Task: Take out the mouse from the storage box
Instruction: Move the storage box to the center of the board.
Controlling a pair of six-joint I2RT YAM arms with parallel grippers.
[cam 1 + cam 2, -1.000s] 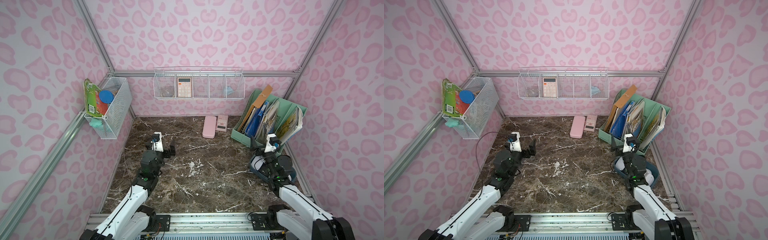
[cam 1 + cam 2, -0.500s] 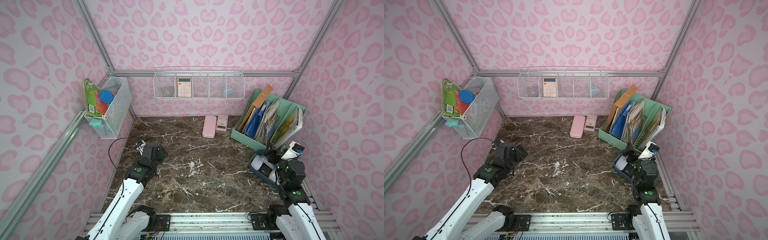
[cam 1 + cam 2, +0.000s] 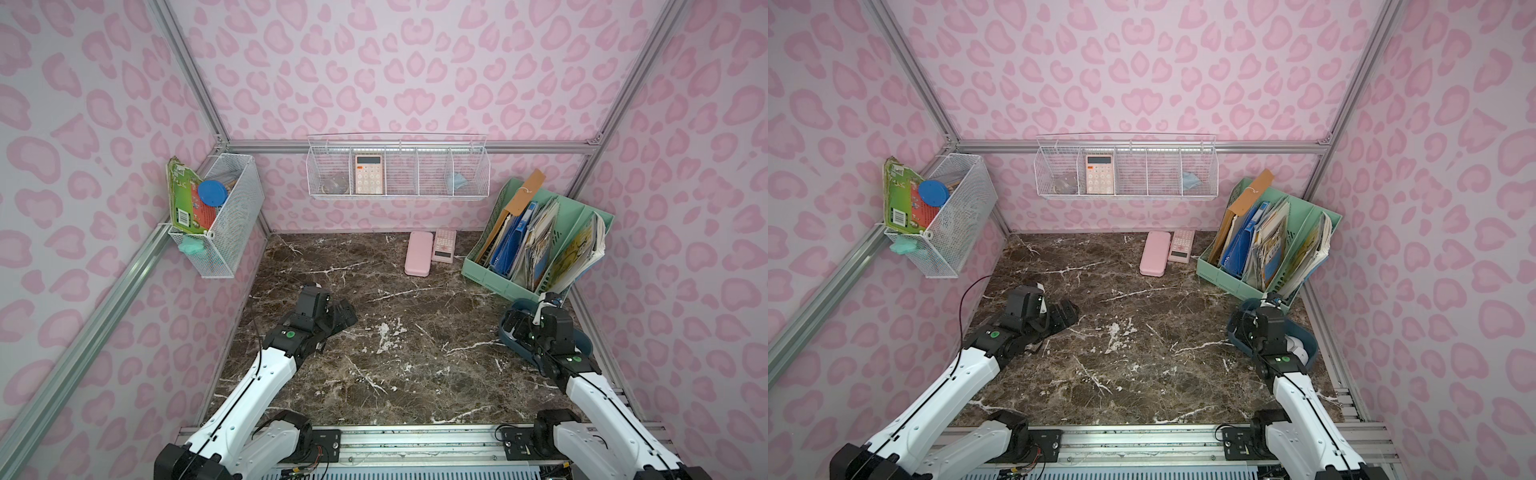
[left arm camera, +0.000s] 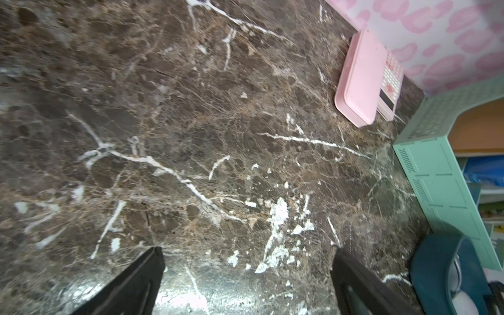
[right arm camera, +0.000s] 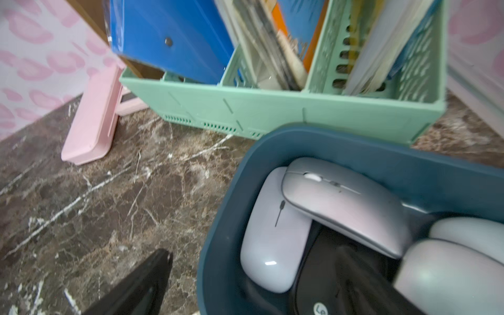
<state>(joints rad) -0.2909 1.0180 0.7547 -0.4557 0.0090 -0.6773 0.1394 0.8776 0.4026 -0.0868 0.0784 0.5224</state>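
The dark blue-teal storage box (image 3: pixel 512 348) (image 3: pixel 1306 332) (image 5: pixel 226 218) sits on the marble at the right, in front of the file rack. Several mice lie in it: a white mouse (image 5: pixel 272 231), a silver mouse (image 5: pixel 343 201) resting partly on it, a black mouse (image 5: pixel 321 275) and pale ones (image 5: pixel 450 272) beside it. My right gripper (image 3: pixel 516 325) (image 3: pixel 1241 325) (image 5: pixel 253 251) is open, straddling the box's wall. One finger (image 5: pixel 141 281) is outside over the table, the other is inside above the black mouse. My left gripper (image 3: pixel 341 316) (image 3: pixel 1065 313) (image 4: pixel 248 253) hangs open and empty over bare marble.
A mint-green file rack (image 3: pixel 536 249) full of folders stands right behind the box. A pink case (image 3: pixel 418 259) and a pink calculator (image 3: pixel 444 246) lie by the back wall. White wire baskets (image 3: pixel 397 168) hang on the back and left walls.
My right wrist has turned and come down over the box's left end, jaws still wide. My left arm has shifted and its gripper now points right, low over the table.
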